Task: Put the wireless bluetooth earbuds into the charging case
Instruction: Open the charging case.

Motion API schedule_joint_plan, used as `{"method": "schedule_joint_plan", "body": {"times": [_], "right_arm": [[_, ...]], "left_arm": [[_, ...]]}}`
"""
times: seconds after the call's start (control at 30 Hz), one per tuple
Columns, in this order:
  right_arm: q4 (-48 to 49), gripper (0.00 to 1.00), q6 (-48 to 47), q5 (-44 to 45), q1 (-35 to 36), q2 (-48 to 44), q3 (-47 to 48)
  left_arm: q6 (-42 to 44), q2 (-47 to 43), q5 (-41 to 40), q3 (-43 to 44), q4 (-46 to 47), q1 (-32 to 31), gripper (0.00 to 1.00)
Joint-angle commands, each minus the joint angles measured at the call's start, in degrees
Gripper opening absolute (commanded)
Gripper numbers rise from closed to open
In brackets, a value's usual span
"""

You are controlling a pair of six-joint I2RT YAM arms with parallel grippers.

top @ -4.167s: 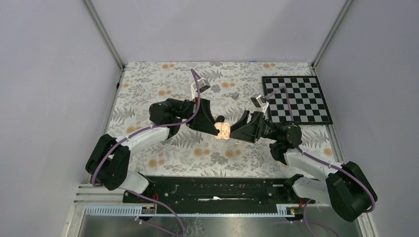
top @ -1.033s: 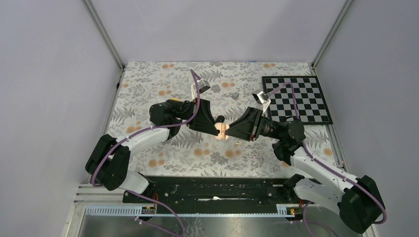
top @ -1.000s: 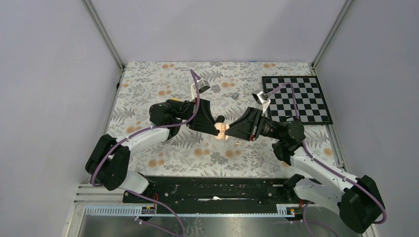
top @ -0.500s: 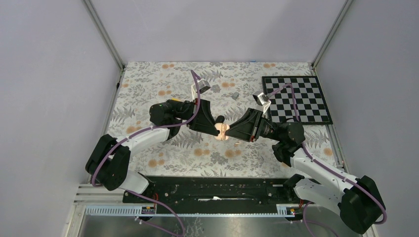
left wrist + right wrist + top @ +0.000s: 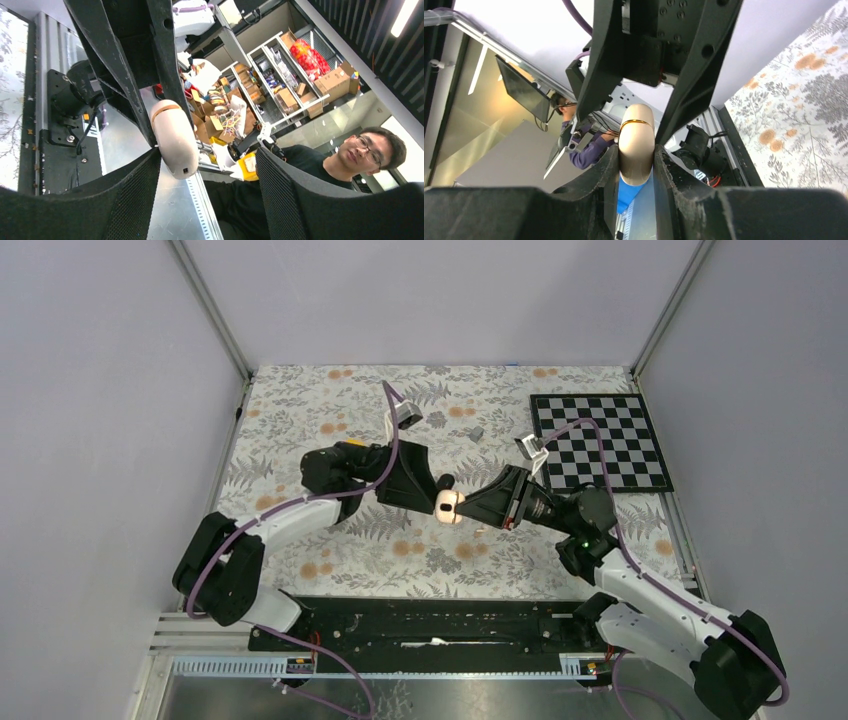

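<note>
1. Charging case (image 5: 449,504): a cream pod with a gold seam, held off the counter (image 5: 300,410) between the two arms. The lid looks closed, and whether the earbuds sit inside is hidden.
2. Right pincer (image 5: 636,150): pinching the case by its two sides, with its fingers covering the lower half.
3. Left pincer (image 5: 205,162): spread, one finger either side of the case. Contact with the nearer finger cannot be judged.
4. Small grey block (image 5: 477,432): on the counter beyond the case, too small to detail.
</note>
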Motion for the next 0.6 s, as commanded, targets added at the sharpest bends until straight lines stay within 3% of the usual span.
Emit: {"method": "schedule_joint_plan", "body": {"times": [0.0, 0.1, 0.17, 0.23, 0.3, 0.33, 0.4, 0.57], "right_arm": [[-7.75, 0.0, -4.13, 2.06, -0.12, -2.57, -0.45], [-12.07, 0.0, -5.69, 3.34, -0.14, -3.78, -0.27], [-13.85, 0.0, -6.05, 4.11, -0.16, -4.37, -0.1], [-15.98, 0.0, -6.99, 4.74, -0.19, -4.75, 0.38], [-20.43, 0.0, -8.76, 6.05, -0.19, -5.14, 1.59], [-23.18, 0.0, -9.76, 6.99, -0.21, -5.31, 2.31], [-27.53, 0.0, -11.37, 8.68, -0.21, -5.33, 3.58], [-29.29, 0.0, -11.96, 9.37, -0.2, -4.32, 4.37]], "left_arm": [[-0.66, -2.34, -1.8, -0.41, 5.85, 4.29, 0.72], [2.58, -4.9, -2.05, -1.72, -0.45, 8.2, 0.73], [11.11, -8.04, -2.66, -2.18, -13.55, 9.47, 0.73], [30.27, -12.55, -5.77, -0.2, -40.75, 9.82, 0.75], [55.76, -15.82, -16.06, 7.22, -77.78, 8.49, 0.78], [62.09, -16.21, -20.22, 10.07, -87.24, 7.38, 0.77], [63.76, -16.35, -20.74, 11.62, -90.9, 6.4, 0.76], [52.77, -17.15, -19.09, 8.26, -79.72, 1.97, 0.74]]}}
